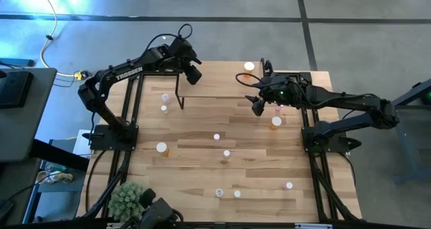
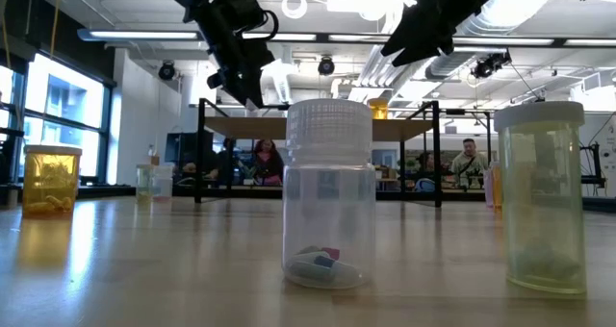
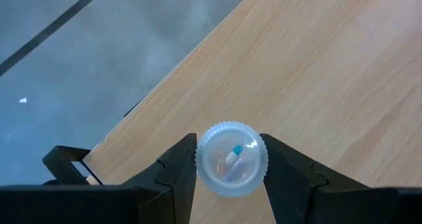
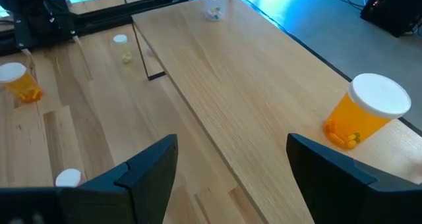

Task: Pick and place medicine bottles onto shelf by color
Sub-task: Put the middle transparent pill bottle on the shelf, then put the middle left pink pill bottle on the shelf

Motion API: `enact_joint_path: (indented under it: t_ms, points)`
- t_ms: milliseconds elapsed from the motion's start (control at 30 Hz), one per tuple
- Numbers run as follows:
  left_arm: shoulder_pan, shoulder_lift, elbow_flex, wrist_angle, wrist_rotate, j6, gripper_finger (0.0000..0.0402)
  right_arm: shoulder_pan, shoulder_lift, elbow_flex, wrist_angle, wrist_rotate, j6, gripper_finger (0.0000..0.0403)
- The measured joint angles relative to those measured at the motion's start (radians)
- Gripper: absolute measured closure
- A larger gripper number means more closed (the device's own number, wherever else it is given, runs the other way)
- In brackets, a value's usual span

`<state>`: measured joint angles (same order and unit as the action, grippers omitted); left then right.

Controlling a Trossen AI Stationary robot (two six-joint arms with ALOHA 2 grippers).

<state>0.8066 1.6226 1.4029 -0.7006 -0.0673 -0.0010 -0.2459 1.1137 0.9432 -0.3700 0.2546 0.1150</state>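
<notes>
Bottle in the grip: a small bluish-clear bottle (image 3: 231, 159), round and ribbed at the rim, with a blue-and-white capsule showing through it, and it's pinched between the two dark fingers (image 3: 173, 171) of the left hand (image 1: 194, 73).
Left hand: clenched on that clear bottle, up in the air over the far left end of the shelf (image 1: 222, 87).
Shelf: low riser with a light wood top and thin black legs, standing along the far side of the worktop (image 1: 202, 182).
Orange bottle on the shelf: one big one (image 4: 366, 112), white cap, yellow-orange pills at its base, parked near the shelf's right end, close to the edge.
Right hand: hovering above the shelf's right end (image 1: 258, 106), fingers (image 4: 146, 165) spread wide, nothing between them, the orange bottle just beside it.
Nearest the low camera: a clear bottle (image 2: 329, 194) with a ribbed cap and a few coloured pills in the bottom, and right next to it a pale yellow bottle (image 2: 543, 197) with a white cap.
Scattered bottles: white-capped ones dotted across the worktop, an orange one on the left (image 1: 161, 147), small ones in the middle (image 1: 226, 154) and toward the near edge (image 1: 237, 194).
Off to the side: a green plant (image 1: 126, 199) at the near left corner.
Background: people seated in the room (image 2: 468, 160) behind the worktop.
</notes>
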Motion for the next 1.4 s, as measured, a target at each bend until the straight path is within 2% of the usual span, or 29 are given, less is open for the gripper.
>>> enact_joint_path:
  t_ms: [300, 500, 667, 933, 1200, 1400]
  points:
    - [0.005, 0.005, -0.004, -0.002, -0.003, 0.004, 0.0229, 0.0, 0.0, 0.0, -0.006, 0.0, 0.0, 0.0128]
    - [0.005, 0.006, -0.005, 0.006, -0.057, 0.004, 0.0201, 0.0, 0.0, 0.0, -0.007, 0.0, 0.0, 0.0128]
    - [0.005, 0.005, -0.004, 0.015, -0.045, 0.004, 0.0185, 0.0, 0.0, 0.0, -0.007, 0.0, 0.0, 0.0128]
    - [0.006, -0.004, -0.004, 0.051, -0.049, 0.01, 0.0181, 0.0, 0.0, 0.0, -0.007, 0.0, 0.0, 0.0128]
    - [0.006, -0.079, -0.003, 0.062, -0.049, 0.049, 0.0181, 0.0, 0.0, 0.0, -0.007, -0.001, -0.007, 0.0128]
    - [-0.008, -0.162, -0.002, 0.042, -0.03, 0.054, 0.0181, 0.002, 0.0, 0.0, -0.007, -0.067, 0.001, 0.0128]
